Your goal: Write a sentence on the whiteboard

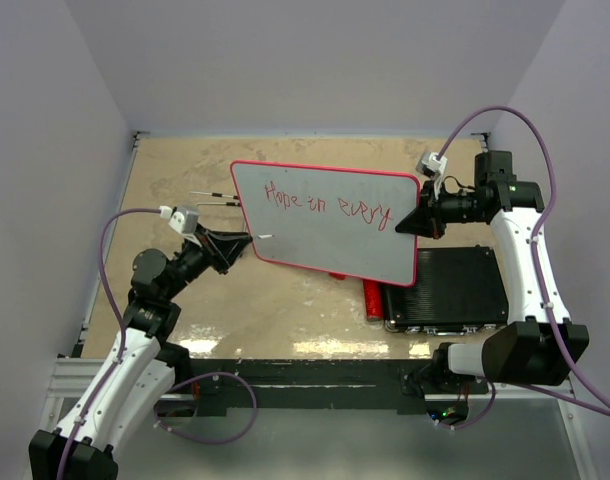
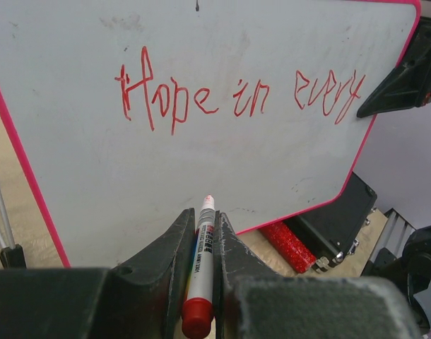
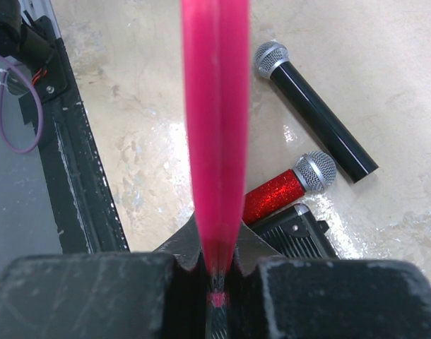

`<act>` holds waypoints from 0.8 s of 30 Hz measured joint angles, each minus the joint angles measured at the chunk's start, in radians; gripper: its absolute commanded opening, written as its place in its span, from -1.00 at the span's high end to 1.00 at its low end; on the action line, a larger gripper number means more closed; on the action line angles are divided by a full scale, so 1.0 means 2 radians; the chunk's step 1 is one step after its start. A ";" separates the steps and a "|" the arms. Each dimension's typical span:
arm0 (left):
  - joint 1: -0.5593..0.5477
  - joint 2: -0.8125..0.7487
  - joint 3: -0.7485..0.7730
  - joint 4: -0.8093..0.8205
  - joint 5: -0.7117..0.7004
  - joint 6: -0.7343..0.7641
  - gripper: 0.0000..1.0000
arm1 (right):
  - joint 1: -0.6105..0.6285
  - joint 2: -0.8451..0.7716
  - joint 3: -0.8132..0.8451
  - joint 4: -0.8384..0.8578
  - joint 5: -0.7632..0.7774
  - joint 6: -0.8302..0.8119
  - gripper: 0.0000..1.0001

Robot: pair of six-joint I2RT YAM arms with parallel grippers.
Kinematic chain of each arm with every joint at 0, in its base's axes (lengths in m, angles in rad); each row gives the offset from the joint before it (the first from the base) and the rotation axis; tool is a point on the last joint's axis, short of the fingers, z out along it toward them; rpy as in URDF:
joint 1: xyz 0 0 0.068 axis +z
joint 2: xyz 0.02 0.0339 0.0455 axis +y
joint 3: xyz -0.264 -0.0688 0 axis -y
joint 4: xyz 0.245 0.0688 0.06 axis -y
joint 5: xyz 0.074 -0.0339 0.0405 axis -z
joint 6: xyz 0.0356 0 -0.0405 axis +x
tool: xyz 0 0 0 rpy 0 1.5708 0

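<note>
Pinching a marker (image 2: 201, 261), left jaws face the whiteboard (image 1: 325, 240), clamped by right jaws over a red microphone (image 3: 275, 198).

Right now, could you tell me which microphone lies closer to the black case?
The red glittery microphone: its handle end reaches the black case, while the black-handled microphone lies beyond it, clear of the case.

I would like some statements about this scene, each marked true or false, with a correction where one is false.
1. The left pincer holds a marker. True.
2. The sentence on the whiteboard is blue. False: it is red.
3. The right pincer clamps the whiteboard's red edge. True.
4. Both microphones are black. False: there is a black microphone and a red microphone.
</note>
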 measured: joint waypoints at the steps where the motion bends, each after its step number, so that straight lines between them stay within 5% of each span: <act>1: 0.002 0.000 -0.001 0.003 0.000 -0.003 1.00 | 0.000 0.000 -0.001 0.000 0.000 0.000 1.00; 24: 0.038 -0.028 -0.066 0.080 0.035 -0.079 1.00 | -0.001 -0.053 -0.064 0.036 -0.010 0.001 1.00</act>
